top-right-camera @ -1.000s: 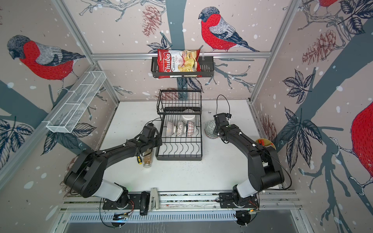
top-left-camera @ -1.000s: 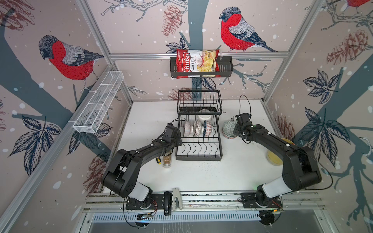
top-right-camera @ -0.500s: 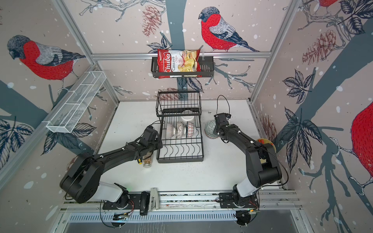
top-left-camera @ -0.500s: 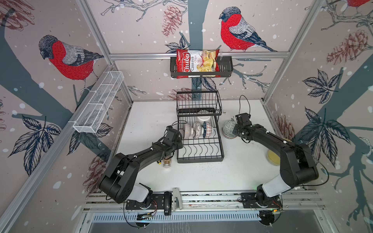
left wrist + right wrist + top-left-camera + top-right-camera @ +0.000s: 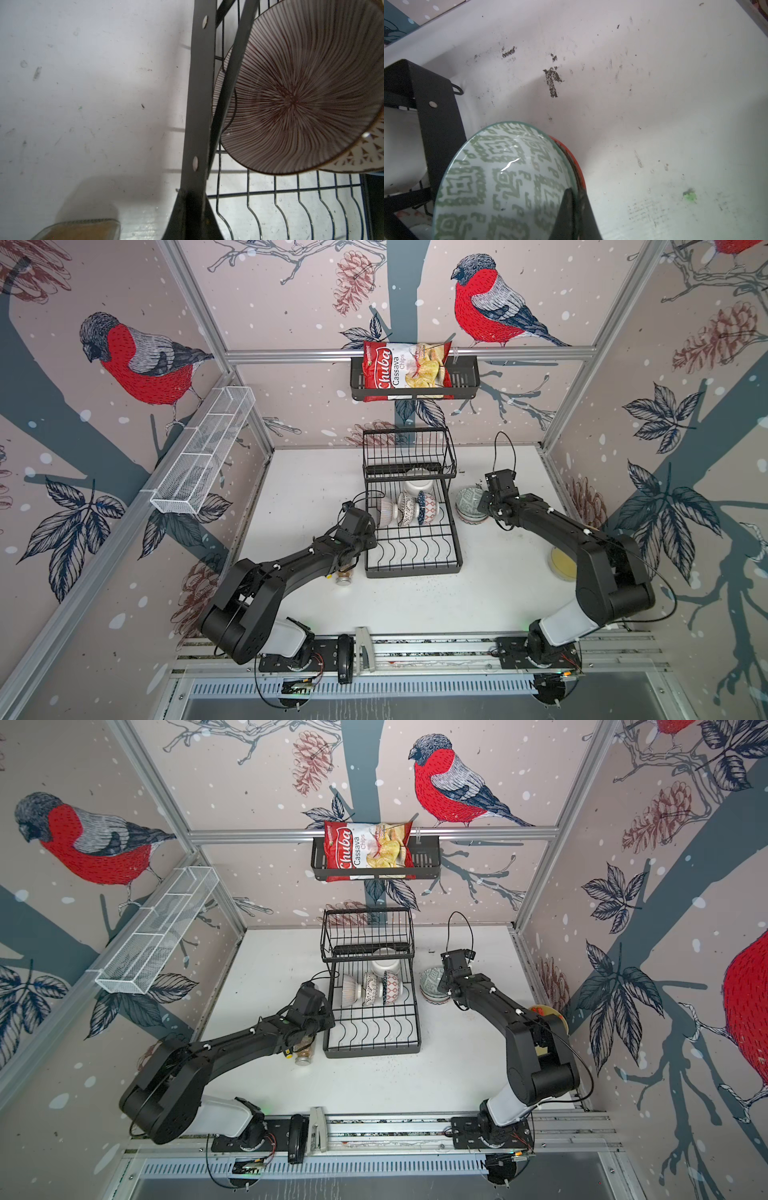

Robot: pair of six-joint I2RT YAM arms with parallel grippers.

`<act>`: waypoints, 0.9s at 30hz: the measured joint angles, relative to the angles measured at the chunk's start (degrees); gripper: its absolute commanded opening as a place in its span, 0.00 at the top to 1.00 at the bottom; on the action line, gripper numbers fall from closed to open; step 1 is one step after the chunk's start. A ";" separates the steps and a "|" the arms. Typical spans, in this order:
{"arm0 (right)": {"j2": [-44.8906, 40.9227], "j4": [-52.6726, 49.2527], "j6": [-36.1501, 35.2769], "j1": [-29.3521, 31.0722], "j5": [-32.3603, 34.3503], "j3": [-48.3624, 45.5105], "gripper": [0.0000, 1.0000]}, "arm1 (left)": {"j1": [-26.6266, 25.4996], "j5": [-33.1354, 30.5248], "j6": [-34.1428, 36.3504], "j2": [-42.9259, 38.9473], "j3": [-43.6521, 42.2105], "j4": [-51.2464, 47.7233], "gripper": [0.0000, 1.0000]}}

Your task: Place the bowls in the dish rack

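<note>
Right wrist view: right end effector [image 5: 575, 193] clamped narrow on the rim of a round grey-green maze-patterned ceramic bowl [image 5: 500, 182]. One finger [image 5: 566, 207] is inside the rim, its partner outside. This bowl sits nested in an orange-red bowl [image 5: 578, 166], of which only a sliver of rim shows. A flat bracket of the black two-tier wire dish rack [image 5: 440, 124] stands just beside the bowl, at the left of the frame.

Left wrist view: left end effector [image 5: 182, 193] drawn narrow, apparently pinched on the foot of the rack's flat side strut [image 5: 197, 104]. Just past the strut, a bowl with fine brown radial stripes [image 5: 301, 93] stands on edge in the lower grid. A triangle-patterned bowl [image 5: 369, 153] touches it from behind. Lower left of the frame: small glass jar with brown contents [image 5: 83, 228], lying on the white table [image 5: 72, 104].

Both top views: the held bowl [image 5: 467, 499] [image 5: 432, 979] tops a short stack on the table, just right of the rack [image 5: 411, 568] [image 5: 370, 1052] at frame centre, not yet loaded. The left end effector [image 5: 370, 535] meets the rack's left edge. In a top view, a blue-and-red patterned bowl [image 5: 429, 506] completes a row of three on edge. A plain white bowl [image 5: 417, 488] sits behind them, under the upper basket.
</note>
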 measured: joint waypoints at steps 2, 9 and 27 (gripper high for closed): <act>-0.20 -0.17 0.00 -0.09 0.00 0.00 1.00 | 0.00 -0.02 0.00 -0.09 -0.15 0.13 1.00; -1.05 -1.49 -0.22 -0.09 0.28 0.04 1.00 | -0.09 0.00 0.00 -0.35 -0.22 -0.04 1.00; -6.58 -4.92 -3.43 0.90 3.74 2.21 1.00 | -0.11 0.00 0.07 -0.33 0.04 -0.50 1.00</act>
